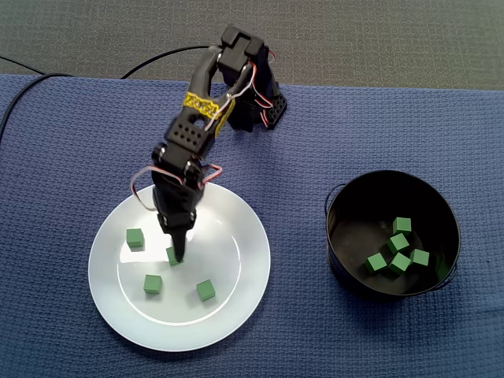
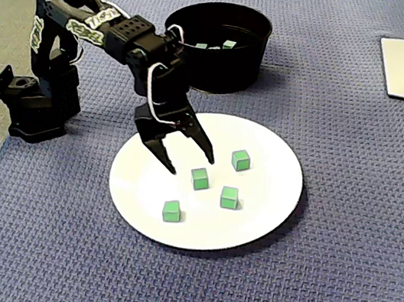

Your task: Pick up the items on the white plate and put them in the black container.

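On the table point(image 2: 345, 221) sits the white plate point(image 2: 270, 186), with the black container point(image 2: 216, 68) near it. The claw point(image 2: 190, 163) hangs open right by 1 green block point(image 2: 199, 178) of 4 on the plate. A finger could bump it, and it slides away.

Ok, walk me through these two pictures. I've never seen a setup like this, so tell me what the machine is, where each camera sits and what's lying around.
It is a small black robot arm standing on a blue cloth. One fixed view looks almost straight down on it; the other looks from the side, at a slant. In that slanted view you can see its two-fingered claw is open and holds nothing. It hangs low over one green cube on the white plate. Four cubes lie on the plate in all. Five more cubes already sit in the black container.
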`<action>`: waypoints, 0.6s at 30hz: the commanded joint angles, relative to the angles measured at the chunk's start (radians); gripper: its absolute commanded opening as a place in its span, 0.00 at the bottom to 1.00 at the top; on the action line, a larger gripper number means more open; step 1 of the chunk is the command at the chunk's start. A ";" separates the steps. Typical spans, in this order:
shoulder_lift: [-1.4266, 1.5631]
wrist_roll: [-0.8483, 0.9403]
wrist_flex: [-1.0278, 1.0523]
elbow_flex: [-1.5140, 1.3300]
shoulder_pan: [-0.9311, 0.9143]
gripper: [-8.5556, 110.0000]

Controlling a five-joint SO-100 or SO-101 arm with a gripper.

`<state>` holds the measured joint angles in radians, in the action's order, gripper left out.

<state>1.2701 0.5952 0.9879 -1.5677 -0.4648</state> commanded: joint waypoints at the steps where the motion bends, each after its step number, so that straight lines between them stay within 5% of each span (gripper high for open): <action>1: -0.021 0.008 -0.038 0.058 0.009 0.26; 18: -0.103 0.031 -0.127 0.067 0.040 0.19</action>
<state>1.1628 0.6167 0.8759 -1.5524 -0.4357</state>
